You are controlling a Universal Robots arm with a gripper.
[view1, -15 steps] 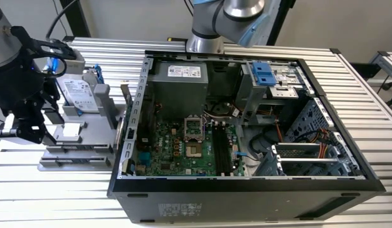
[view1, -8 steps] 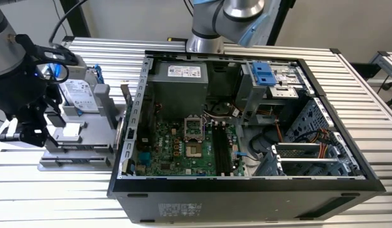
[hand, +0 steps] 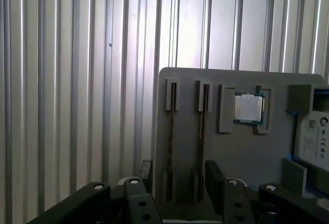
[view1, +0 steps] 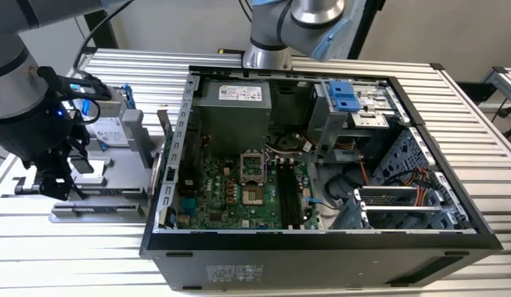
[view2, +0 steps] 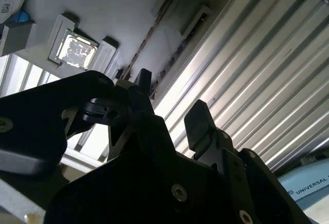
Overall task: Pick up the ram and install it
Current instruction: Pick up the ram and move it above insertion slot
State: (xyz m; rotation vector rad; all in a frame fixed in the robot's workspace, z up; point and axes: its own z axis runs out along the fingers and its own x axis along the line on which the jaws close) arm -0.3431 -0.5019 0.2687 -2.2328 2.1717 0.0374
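Two ram sticks stand on edge in parallel slots of a grey fixture (hand: 247,157), seen as thin dark strips in both wrist views: ram (hand: 171,131), second ram (hand: 202,131), ram (view2: 146,41), second ram (view2: 180,49). My gripper (hand: 180,175) hangs open over the near end of those slots, holding nothing, with its black fingers (hand: 216,175) spread to either side of the two sticks and not touching them. In the exterior view my gripper (view1: 57,185) sits over the fixture (view1: 107,192) at the exterior view's left, beside the open computer case (view1: 322,241).
A processor chip (hand: 249,107) and a silver hard drive (hand: 313,136) share the fixture. Inside the case, the motherboard (view1: 231,192) shows long black memory slots (view1: 289,192). A second arm (view1: 280,31) stands behind the case. A ribbed metal table (view1: 65,260) lies around everything.
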